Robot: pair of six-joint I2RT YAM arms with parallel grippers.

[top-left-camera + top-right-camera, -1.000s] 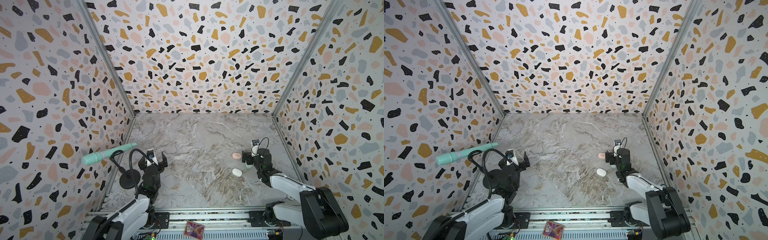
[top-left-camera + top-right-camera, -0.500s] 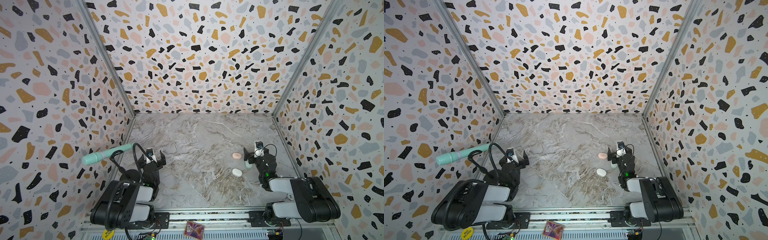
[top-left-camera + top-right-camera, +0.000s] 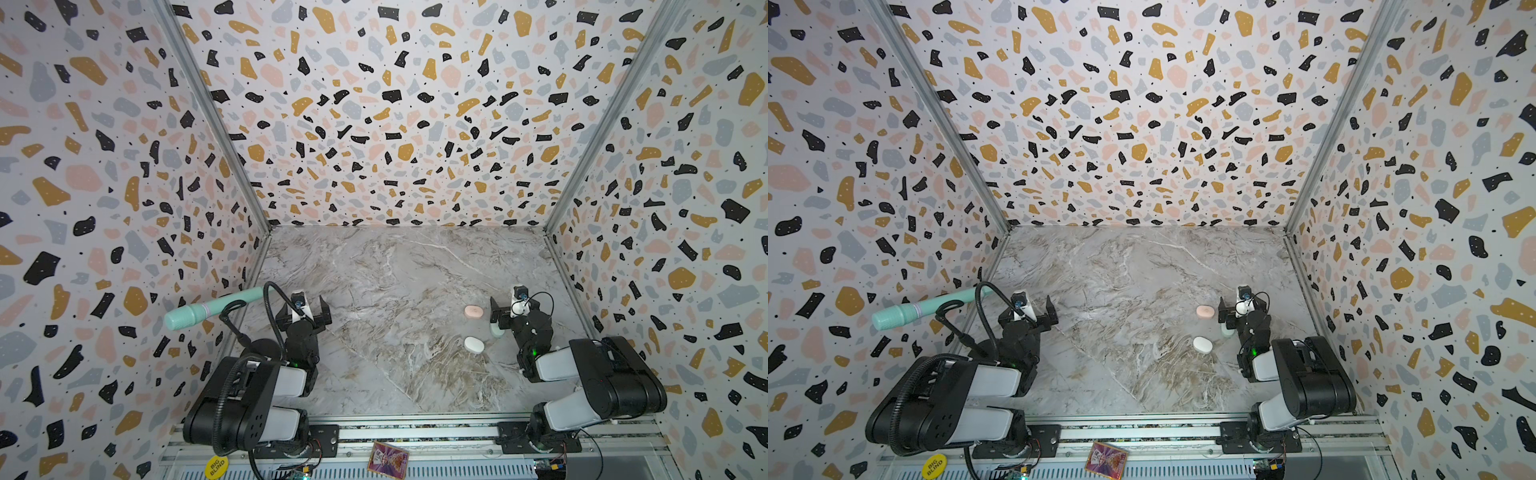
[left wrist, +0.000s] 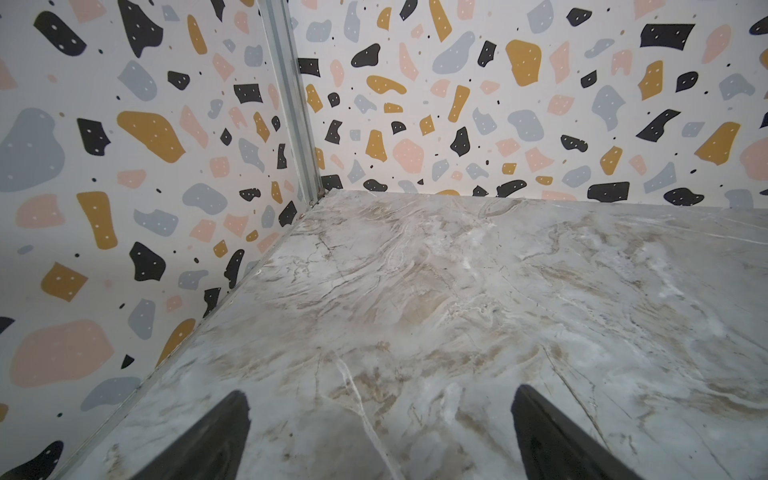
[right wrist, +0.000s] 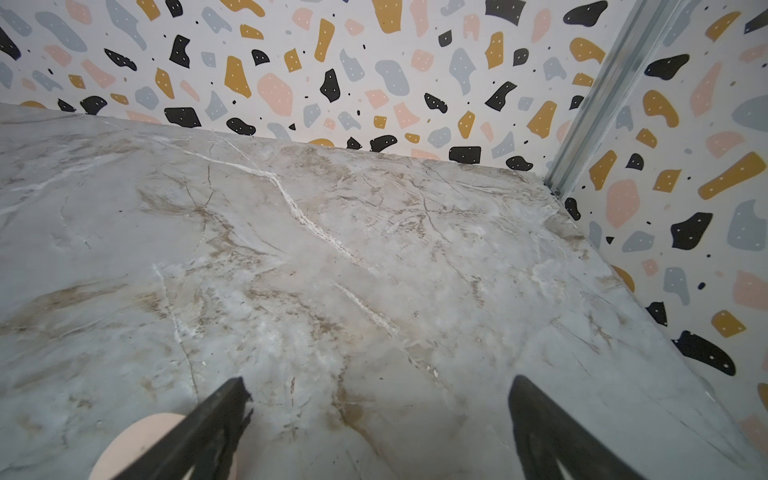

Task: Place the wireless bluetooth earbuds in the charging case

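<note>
Three closed pebble-shaped charging cases lie on the marble floor at the right. In both top views I see a pink case (image 3: 473,311) (image 3: 1205,311), a white case (image 3: 474,345) (image 3: 1202,345) and a mint case (image 3: 495,331) (image 3: 1227,331), the last half hidden behind my right gripper (image 3: 515,311) (image 3: 1244,311). That gripper (image 5: 378,383) is open over bare floor, with the pink case (image 5: 137,436) just outside one finger. My left gripper (image 3: 303,314) (image 3: 1027,314) (image 4: 380,397) is open and empty at the left, far from the cases. The earbuds are out of view.
A mint microphone-like wand (image 3: 208,311) on a black gooseneck stands on the floor at the left beside my left arm. Patterned walls close in three sides. A small card (image 3: 388,457) lies on the front rail (image 3: 415,432).
Both arms have folded back and up at the front rail, while the grippers have stayed almost in place and open. The cases have not moved.
</note>
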